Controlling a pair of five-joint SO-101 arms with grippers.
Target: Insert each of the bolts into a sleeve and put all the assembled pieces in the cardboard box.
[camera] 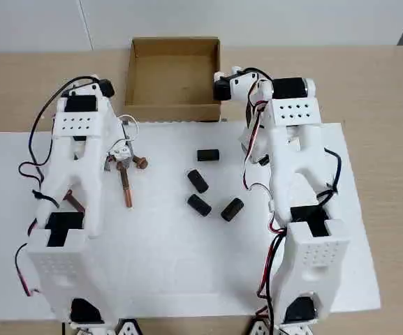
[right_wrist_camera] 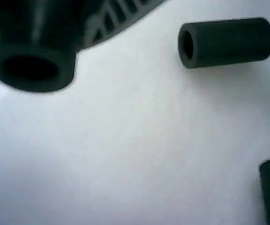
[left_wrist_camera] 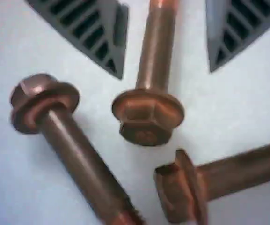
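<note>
Three copper bolts lie close together on the white mat in the left wrist view. My left gripper [left_wrist_camera: 166, 68] is open and low over them, with its dark ribbed fingers [left_wrist_camera: 95, 35] on either side of the middle bolt's [left_wrist_camera: 149, 112] shaft. The other two bolts [left_wrist_camera: 64, 136] [left_wrist_camera: 209, 183] lie beside its head. In the high view this left gripper [camera: 120, 162] is by a long bolt [camera: 126, 185]. My right gripper [right_wrist_camera: 36, 33] is shut on a black sleeve [right_wrist_camera: 32, 61], held above the mat. Several loose sleeves [camera: 200, 181] lie mid-mat, one [right_wrist_camera: 226, 41] near the held one.
The open cardboard box [camera: 177, 112] stands at the back of the table, just beyond the white mat [camera: 173, 279]. One more bolt [camera: 74, 201] lies partly under the left arm. The right arm's upper part reaches near the box's right corner.
</note>
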